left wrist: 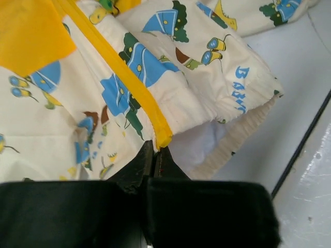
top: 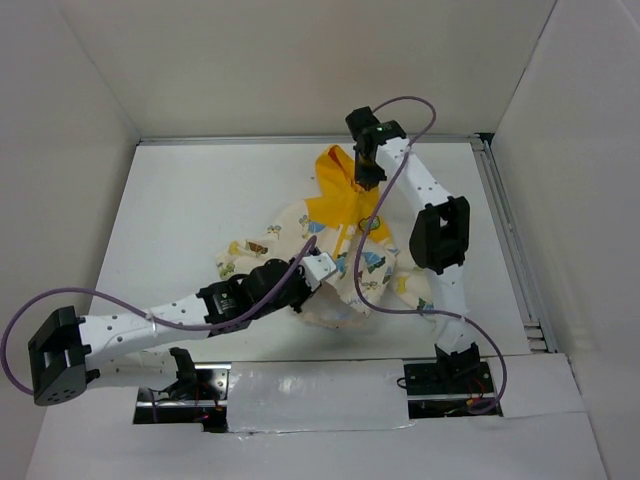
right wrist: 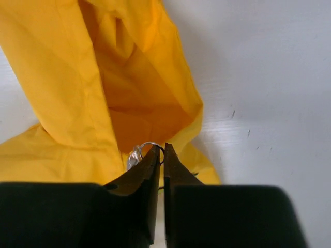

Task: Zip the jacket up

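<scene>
From above, the jacket [top: 262, 246] lies crumpled in the middle of the tabletop [top: 200, 190], its yellow hood [top: 335, 195] at the far end. The left hand [top: 318, 266] sits at the jacket's near edge. The right hand [top: 370, 180] is over the base of the hood.

In the left wrist view, the left hand [left wrist: 155, 153] is pinched tight on the bottom tip of the yellow strip [left wrist: 119, 67], where it meets the hem [left wrist: 227, 147]. The printed cream cloth spreads away beyond the fingers, with bare tabletop off to one side of it.

In the right wrist view, the right hand [right wrist: 161, 151] is closed to a sliver on a small silver ring [right wrist: 149, 145], which looks like the zip pull. It sits right at the mouth of the hood.

To my eye this is the closing stretch of the zip. One hand anchors the bottom of the jacket and the other has the pull near the collar. The next move is to let go of the ring and the hem end. I can't tell how much of the zip is left open.

There's no box or bin here. The hood gapes like a pouch, showing only its own lining.
</scene>
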`<act>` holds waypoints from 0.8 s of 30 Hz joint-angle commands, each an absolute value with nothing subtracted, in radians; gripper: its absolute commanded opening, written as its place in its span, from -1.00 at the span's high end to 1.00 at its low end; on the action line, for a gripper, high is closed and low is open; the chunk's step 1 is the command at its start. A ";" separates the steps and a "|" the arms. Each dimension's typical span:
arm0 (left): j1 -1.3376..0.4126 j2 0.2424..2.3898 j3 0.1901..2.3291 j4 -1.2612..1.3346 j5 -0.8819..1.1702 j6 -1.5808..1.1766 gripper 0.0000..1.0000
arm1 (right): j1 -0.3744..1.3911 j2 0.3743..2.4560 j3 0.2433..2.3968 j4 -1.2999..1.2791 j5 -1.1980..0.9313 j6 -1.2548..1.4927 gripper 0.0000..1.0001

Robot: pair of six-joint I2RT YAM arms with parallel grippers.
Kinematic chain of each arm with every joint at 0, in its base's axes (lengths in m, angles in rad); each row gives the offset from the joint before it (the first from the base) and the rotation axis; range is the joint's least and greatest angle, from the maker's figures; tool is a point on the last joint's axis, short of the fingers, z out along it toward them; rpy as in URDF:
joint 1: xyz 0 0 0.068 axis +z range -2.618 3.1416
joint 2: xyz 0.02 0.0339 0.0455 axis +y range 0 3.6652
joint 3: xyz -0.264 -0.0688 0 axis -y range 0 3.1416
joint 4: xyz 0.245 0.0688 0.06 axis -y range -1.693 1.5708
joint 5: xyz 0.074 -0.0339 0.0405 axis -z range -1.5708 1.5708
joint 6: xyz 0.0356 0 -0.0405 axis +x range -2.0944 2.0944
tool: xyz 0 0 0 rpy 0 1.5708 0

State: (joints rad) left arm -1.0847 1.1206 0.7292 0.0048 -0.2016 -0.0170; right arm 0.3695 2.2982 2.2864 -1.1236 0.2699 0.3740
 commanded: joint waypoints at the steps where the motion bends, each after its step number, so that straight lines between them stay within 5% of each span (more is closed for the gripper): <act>1: -1.152 1.144 0.756 -0.119 -0.041 -0.242 0.99 | 0.258 2.212 2.252 -0.703 0.404 0.336 0.72; 2: -1.152 1.172 0.771 -0.156 -0.063 -0.282 0.70 | 0.262 2.142 2.182 -0.663 0.361 0.334 0.41; 3: -1.154 1.177 0.796 -0.220 -0.102 -0.340 -0.01 | 0.267 2.103 2.139 -0.635 0.277 0.327 -0.50; 4: -1.154 1.177 0.805 -0.250 -0.113 -0.363 -0.17 | 0.268 2.062 2.093 -0.603 0.246 0.325 -0.79; 5: -1.155 1.160 0.810 -0.274 -0.135 -0.389 -0.98 | 0.276 1.981 2.009 -0.548 0.235 0.327 -0.99; 13: -1.091 1.031 0.880 -0.471 -0.098 -0.550 -0.99 | 0.210 1.617 1.666 -0.482 0.171 0.446 -0.99; 24: -0.205 1.272 1.311 -0.724 0.302 -0.729 -0.99 | -0.037 0.921 1.113 -0.501 0.241 0.503 -1.00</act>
State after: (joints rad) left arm -0.3538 1.2835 1.2263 -0.6277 0.1345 -0.6716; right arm -0.0231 1.0317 1.1942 -0.4900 0.1741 0.4942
